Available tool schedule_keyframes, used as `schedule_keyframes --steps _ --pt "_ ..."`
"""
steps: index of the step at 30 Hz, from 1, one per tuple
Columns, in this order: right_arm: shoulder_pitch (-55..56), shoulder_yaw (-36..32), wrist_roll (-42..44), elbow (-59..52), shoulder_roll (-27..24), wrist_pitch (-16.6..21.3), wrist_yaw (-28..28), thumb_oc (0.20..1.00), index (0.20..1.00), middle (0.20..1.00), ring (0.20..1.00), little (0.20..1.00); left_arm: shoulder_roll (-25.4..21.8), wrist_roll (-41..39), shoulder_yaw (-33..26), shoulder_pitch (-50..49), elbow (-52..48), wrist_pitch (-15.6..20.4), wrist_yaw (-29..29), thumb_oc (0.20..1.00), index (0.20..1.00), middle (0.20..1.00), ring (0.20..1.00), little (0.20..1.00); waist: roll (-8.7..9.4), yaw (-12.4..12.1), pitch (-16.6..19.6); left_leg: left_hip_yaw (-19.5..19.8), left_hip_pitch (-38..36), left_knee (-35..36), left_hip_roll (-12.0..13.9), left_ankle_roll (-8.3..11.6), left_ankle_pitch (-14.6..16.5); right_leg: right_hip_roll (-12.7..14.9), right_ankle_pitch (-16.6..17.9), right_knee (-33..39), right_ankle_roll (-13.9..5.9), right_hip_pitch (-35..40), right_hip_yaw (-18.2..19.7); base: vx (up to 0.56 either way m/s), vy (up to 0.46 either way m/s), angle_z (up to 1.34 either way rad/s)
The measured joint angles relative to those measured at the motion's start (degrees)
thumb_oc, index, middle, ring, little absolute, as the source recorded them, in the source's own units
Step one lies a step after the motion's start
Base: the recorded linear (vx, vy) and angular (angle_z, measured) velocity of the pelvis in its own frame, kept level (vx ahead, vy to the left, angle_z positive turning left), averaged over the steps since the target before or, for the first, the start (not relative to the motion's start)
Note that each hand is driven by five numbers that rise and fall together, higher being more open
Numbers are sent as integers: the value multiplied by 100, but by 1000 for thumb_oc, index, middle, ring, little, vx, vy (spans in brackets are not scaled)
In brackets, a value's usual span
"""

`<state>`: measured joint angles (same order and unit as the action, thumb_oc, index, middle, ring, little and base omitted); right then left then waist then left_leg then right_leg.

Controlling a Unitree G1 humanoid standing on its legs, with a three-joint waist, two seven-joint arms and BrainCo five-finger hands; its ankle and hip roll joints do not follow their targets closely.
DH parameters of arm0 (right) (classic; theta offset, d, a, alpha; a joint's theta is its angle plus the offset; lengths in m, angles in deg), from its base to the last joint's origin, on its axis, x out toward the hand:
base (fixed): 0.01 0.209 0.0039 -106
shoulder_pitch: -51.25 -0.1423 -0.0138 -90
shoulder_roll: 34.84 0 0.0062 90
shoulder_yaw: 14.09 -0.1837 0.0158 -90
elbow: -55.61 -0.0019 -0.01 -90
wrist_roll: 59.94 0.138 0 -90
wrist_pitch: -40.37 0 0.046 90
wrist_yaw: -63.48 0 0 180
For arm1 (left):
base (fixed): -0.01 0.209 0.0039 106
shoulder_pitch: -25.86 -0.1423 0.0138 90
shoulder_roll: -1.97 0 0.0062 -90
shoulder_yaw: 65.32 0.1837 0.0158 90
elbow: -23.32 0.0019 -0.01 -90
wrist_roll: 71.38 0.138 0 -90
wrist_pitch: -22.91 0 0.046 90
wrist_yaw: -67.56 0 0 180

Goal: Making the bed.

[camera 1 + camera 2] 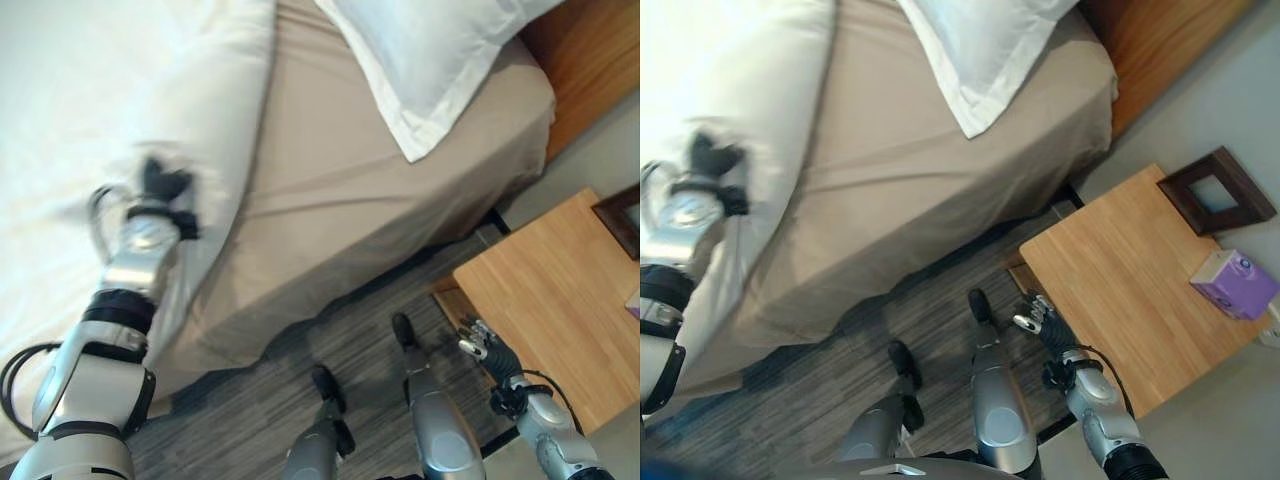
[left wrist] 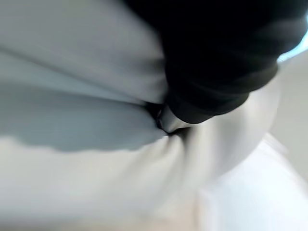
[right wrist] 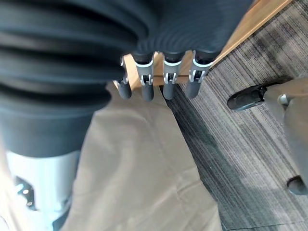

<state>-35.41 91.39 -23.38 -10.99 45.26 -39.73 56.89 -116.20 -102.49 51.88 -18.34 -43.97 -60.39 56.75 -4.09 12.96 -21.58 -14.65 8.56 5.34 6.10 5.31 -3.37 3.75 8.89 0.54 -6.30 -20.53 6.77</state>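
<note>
Two robot hands in view | L robot hand (image 1: 160, 195) on white duvet (image 1: 120, 90) at bed's side edge, cloth bunched at it, grip can't tell | R robot hand (image 1: 1040, 318) hangs low beside wooden counter (image 1: 1120, 280), fingers relaxed, holding nothing | tan sheet (image 1: 340, 190) bare | pillow (image 1: 420, 60) at head end.

A bedroom. A bed (image 1: 400, 200) with pillow (image 1: 430, 60) sits at twelve o'clock. A wooden nightstand (image 1: 1120, 280) stands at three o'clock.
</note>
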Motion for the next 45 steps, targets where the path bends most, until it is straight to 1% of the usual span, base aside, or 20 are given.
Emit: schedule_keyframes --steps 2,3,5,8,10,11,16,19,22,31,32,33,34,36,38,40,42,43,44,45 --pt "-96 52 0 51 72 -7 -2 1000 1000 1000 1000 1000 382 -29 382 3 -319 154 38 200 200 200 200 200 -26 5 56 38 -31 -2 -47 -13 0 55 19 36 9 56 -20 21 27 15" --pt "-119 24 0 104 185 -48 22 1000 1000 1000 1000 1000 666 -66 420 -11 -335 149 28 200 200 200 200 200 -40 2 65 53 -71 -2 -82 -16 -1 86 34 34 -14 116 -40 17 40 11" --pt "-218 63 -2 230 315 -106 22 1000 1000 1000 1000 1000 908 -248 659 -146 -382 154 39 200 200 200 200 200 -45 -1 73 64 -165 -2 -109 -63 25 118 8 37 -48 223 -65 18 30 10" --pt "-209 72 -5 217 335 -144 18 1000 1000 1000 1000 1000 1268 -468 578 -514 -390 167 66 200 200 200 200 200 -38 11 191 35 -177 -2 -172 -121 65 193 -21 34 -96 222 -38 14 24 0" --pt "-179 89 -5 248 323 -214 63 1000 1000 1000 1000 1000 1739 -704 617 -995 -443 232 74 200 200 200 200 200 -55 22 393 -7 -193 1 -221 -177 106 229 -54 31 -139 221 5 -2 15 -8" --pt "-204 115 -5 238 336 -213 80 1000 1000 1000 1000 1000 1849 -705 685 -1192 -443 213 94 200 200 200 200 200 -30 44 462 -58 -221 0 -246 -188 112 246 -57 34 -143 230 42 4 24 -10" --pt "-204 325 -5 231 346 -239 199 1000 1000 1000 1000 1000 1832 -1299 679 -1669 -443 282 275 200 200 200 200 200 2 106 655 -95 -338 1 -282 -231 143 274 -77 88 -171 357 70 14 18 -5" --pt "-287 524 -1 268 362 -288 249 1000 1000 1000 1000 1000 1996 -1719 685 -1873 -414 269 289 200 200 200 200 200 -5 108 802 -205 -533 1 -274 -290 186 275 -94 238 -192 611 75 35 21 -3" --pt "-413 575 3 448 453 -352 285 1000 1000 1000 1000 1000 2203 -2000 693 -1792 -408 246 289 200 200 200 200 200 -4 112 809 -194 -608 1 -309 -292 189 318 -100 255 -200 720 43 34 18 9" --pt "-496 756 127 472 466 -377 294 1000 1000 1000 1000 1000 2267 -1974 1090 -1330 -360 3 287 200 200 200 200 200 55 131 955 -209 -675 0 -505 -389 252 564 -160 242 -298 818 18 35 9 6" --pt "-499 756 199 533 499 -396 298 1000 1000 1000 1000 1000 2267 -1922 1184 -1200 -241 -45 287 398 398 398 398 398 99 131 989 -212 -677 0 -526 -406 263 580 -161 240 -300 818 21 0 0 0" --pt "-501 761 223 583 536 -420 299 1000 1000 1000 1000 1000 2267 -1892 1297 -1145 -132 -69 287 658 658 658 658 658 145 130 1028 -217 -677 0 -538 -406 263 592 -164 241 -304 816 27 0 0 0" --pt "-501 761 225 616 570 -426 299 1000 1000 1000 1000 1000 2267 -1824 1375 -1145 -101 -87 287 1000 1000 1000 1000 1000 185 130 1061 -224 -677 0 -545 -406 263 598 -165 241 -307 813 31 0 0 0" --pt "-476 861 226 684 574 -465 299 1000 1000 1000 1000 1000 2267 -1640 1810 -986 71 -202 290 1000 1000 1000 1000 1000 262 138 1127 -251 -678 0 -560 -415 270 607 -170 240 -314 810 43 12 1 -4" --pt "-442 976 230 682 609 -478 282 1000 1000 1000 1000 1000 2380 -1523 2475 -942 -20 -324 852 1000 1000 1000 1000 1000 304 290 1254 -333 -686 1 -570 -447 301 609 -179 245 -345 790 111 16 7 -18" --pt "-468 1005 240 680 626 -510 262 1000 1000 1000 1000 1000 3140 -1463 3117 -919 -104 -431 1415 1000 1000 1000 1000 1000 294 477 1355 -441 -726 2 -584 -477 365 604 -172 269 -401 773 215 8 8 -34" --pt "-507 1028 243 678 620 -577 255 1000 1000 1000 1000 1000 3909 -1255 3350 -868 -325 -491 1713 1000 1000 1000 1000 1000 261 663 1373 -552 -766 4 -569 -477 441 572 -142 362 -452 761 348 5 2 -39" --pt "-449 1027 254 677 598 -584 255 1000 1000 1000 1000 1000 4244 -1252 3351 -734 -448 -490 1807 1000 1000 1000 1000 1000 197 752 1377 -555 -772 35 -536 -460 484 540 -130 371 -454 761 357 -8 -6 -20" --pt "-383 1042 271 678 550 -596 253 1000 1000 1000 1000 1000 4389 -1252 3338 -620 -498 -481 1830 1000 1000 1000 1000 1000 142 747 1380 -557 -778 35 -512 -457 533 514 -127 370 -453 762 365 -12 -8 -9" --pt "-325 1075 280 678 416 -621 251 1000 1000 1000 1000 1000 4509 -1254 3302 -470 -698 -471 1840 1000 1000 1000 1000 1000 -37 730 1383 -556 -772 36 -472 -435 552 476 -124 355 -449 749 364 -16 -10 -5"
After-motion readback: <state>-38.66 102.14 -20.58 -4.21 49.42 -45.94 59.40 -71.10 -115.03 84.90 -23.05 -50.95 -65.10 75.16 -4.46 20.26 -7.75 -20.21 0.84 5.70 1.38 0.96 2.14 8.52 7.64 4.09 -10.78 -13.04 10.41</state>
